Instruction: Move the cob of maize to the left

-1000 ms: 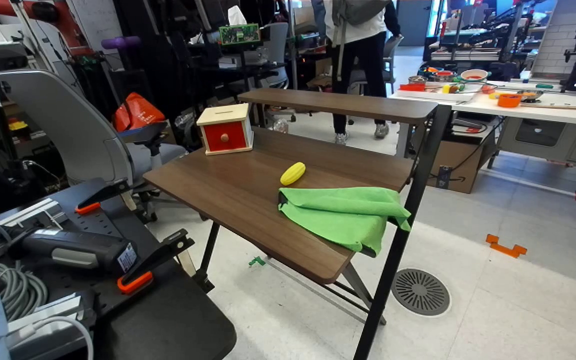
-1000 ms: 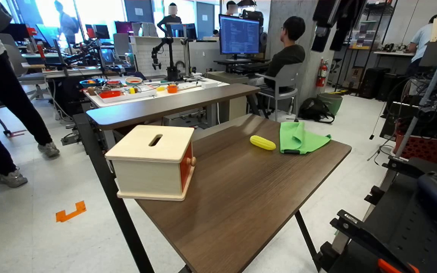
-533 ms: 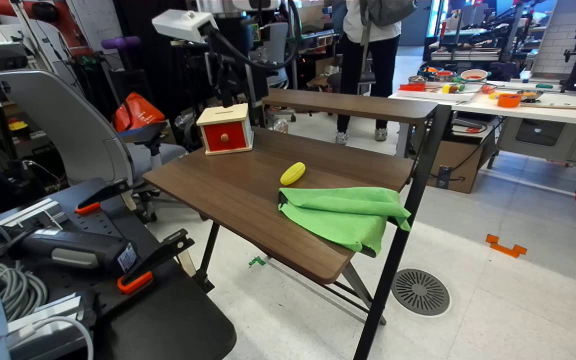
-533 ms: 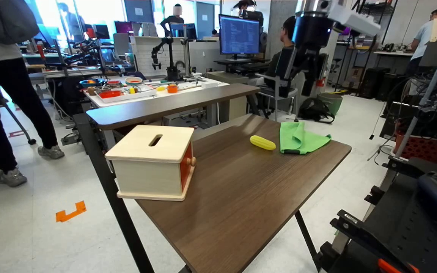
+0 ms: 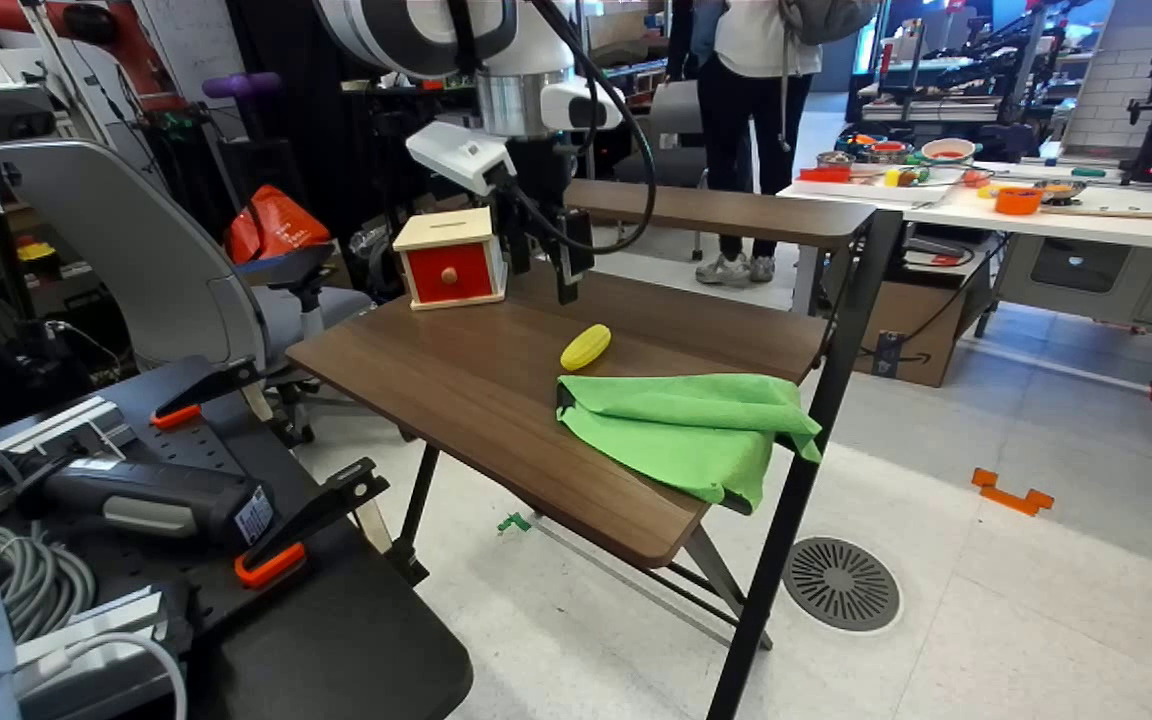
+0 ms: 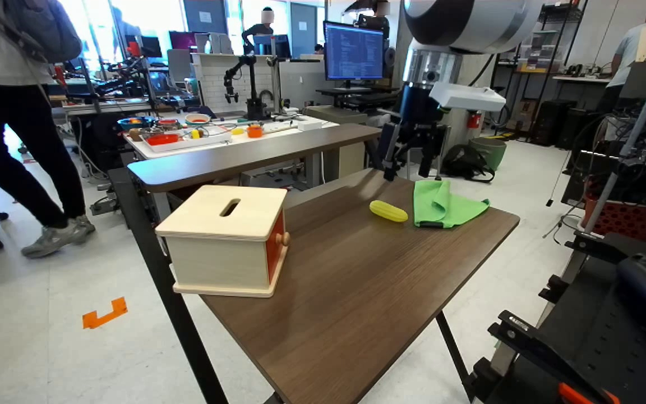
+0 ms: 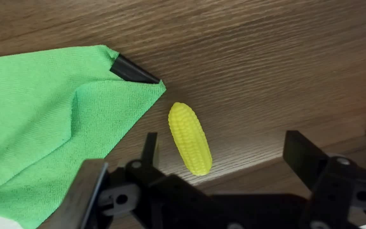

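- Gripper has dropped closer to the tabletop vs half a second ago; cob of maize unmoved.
- Jaws spread wide, above the tabletop, clear of the cob.
- Cob on the tabletop, just beside the green cloth, not touching.
- Wrist view: cob shows between the jaws, nearer the cloth-side one.
- Red-fronted wooden box well apart.

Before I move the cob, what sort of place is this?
Most likely a robotics lab: in an exterior view, a black robot arm stands in the background, a monitor shows what look like lines of text, and there is an orange floor marking.
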{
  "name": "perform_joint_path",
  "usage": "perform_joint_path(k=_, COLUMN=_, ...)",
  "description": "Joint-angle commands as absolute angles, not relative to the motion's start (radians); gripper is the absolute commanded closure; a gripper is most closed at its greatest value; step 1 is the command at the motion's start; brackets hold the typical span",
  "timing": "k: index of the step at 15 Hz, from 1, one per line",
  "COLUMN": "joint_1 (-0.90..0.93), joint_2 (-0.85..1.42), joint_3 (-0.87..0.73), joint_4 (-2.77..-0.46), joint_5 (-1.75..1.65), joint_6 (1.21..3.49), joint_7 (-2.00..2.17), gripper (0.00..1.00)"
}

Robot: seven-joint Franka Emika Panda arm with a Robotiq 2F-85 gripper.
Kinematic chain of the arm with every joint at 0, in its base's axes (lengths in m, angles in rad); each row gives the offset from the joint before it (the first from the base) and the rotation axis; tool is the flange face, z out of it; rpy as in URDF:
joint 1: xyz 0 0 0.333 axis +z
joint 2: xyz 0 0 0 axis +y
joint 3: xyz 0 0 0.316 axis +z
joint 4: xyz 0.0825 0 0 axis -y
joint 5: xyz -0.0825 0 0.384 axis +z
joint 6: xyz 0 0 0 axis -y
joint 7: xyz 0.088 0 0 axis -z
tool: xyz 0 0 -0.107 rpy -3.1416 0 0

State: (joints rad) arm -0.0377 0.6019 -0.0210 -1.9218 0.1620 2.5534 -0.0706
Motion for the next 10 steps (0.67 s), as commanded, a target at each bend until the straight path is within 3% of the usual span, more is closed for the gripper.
perform_joint_path(k=1, joint_1=-0.043, joint_2=0.705, joint_3=-0.018, joint_4=-1.826, joint_5=0.142, joint_6=2.575, joint_7=-0.022, gripper=0.00)
perform_joint_path(k=10, joint_1=-0.023, joint_2=0.864, joint_3=-0.030, joint_4=-1.684, joint_5=0.117, joint_6=2.571, joint_7=0.017, gripper=0.00)
